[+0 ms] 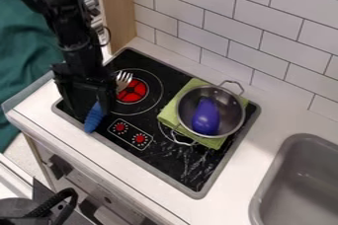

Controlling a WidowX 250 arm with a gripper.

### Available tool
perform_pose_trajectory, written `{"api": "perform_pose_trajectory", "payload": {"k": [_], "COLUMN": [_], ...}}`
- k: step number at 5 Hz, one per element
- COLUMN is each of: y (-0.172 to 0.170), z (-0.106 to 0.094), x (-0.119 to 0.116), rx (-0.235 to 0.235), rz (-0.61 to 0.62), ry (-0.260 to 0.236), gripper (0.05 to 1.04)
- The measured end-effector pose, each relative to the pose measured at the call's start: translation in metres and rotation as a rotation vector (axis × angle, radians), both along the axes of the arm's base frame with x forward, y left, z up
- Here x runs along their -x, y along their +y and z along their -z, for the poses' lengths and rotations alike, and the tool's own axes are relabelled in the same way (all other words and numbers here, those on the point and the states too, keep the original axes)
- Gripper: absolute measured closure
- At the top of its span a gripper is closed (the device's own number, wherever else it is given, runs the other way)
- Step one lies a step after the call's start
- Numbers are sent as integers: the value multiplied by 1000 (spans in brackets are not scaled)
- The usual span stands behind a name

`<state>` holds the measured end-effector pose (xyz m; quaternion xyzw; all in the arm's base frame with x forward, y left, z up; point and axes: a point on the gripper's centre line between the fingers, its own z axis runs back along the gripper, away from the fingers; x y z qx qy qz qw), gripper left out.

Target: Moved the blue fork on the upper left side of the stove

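The black arm (pixel 72 31) comes in from the far left corner and drops steeply, bending at its upper part and then running almost upright to the gripper (pixel 86 91), which hangs over the left end of the stove (pixel 228 162), pointing down. Dark parts against black glass hide its grasp, so whether it is clenched on anything or released cannot be told. The blue fork (pixel 94 118) slants beneath and beside it: the tines point far and right, at the left side of the red burner (pixel 132 91), the middle is partly covered by the gripper, and the handle runs near and left to the stove's near rim. Whether the fork rests on the glass or is lifted cannot be told. Beyond the arm, on the far side, stand the wooden post (pixel 117 9) and the tiled wall (pixel 218 26); to the left is the counter's edge, and the near edge of the counter (pixel 145 197) runs just beyond the stove rim. Rightward, the burner and a stretch of black glass separate the gripper from the metal pot (pixel 229 101), which sits on a green cloth (pixel 168 114) with a purple eggplant (pixel 206 116) inside and handles jutting far and near. The sink (pixel 300 184) is well apart, at the near right.
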<state>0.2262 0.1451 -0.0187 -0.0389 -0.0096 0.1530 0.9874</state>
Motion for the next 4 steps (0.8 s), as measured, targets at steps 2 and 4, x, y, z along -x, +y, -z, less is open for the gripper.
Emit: {"api": "perform_pose_trajectory", "payload": {"k": [2, 4], "y": [5, -4], "z": [15, 21], "x": [-14, -14], "rx": [9, -45], "rz": [52, 154], "ry": [-24, -18], "gripper": [133, 695]}}
